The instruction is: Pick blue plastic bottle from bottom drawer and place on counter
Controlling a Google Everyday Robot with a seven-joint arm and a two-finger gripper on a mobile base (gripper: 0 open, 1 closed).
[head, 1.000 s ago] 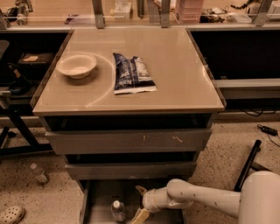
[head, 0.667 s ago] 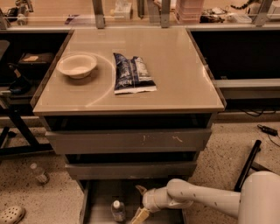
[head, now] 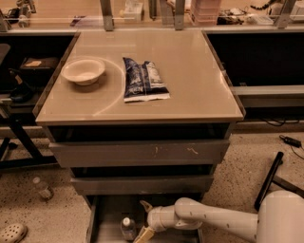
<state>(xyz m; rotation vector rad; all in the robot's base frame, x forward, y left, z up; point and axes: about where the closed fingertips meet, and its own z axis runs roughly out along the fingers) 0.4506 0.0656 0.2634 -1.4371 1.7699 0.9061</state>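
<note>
While in bottom drawer [head: 105,214], end effector [head: 143,220] beside blue plastic bottle [head: 127,228]

The floor [head: 237,161] is speckled beige terrazzo under warm, dim light. At lower left a clear bottle [head: 42,188] rests on it, and a pale perforated clog [head: 12,232] pokes in at the corner. A black-legged side table [head: 19,137] stands at the left edge. At right are a grey shelf [head: 266,92], a black cable [head: 289,141] and a leaning black bar [head: 268,180]. Metal posts [head: 107,8] line the top edge. My gripper [head: 143,219] sits bottom centre, fingers spread.
</note>
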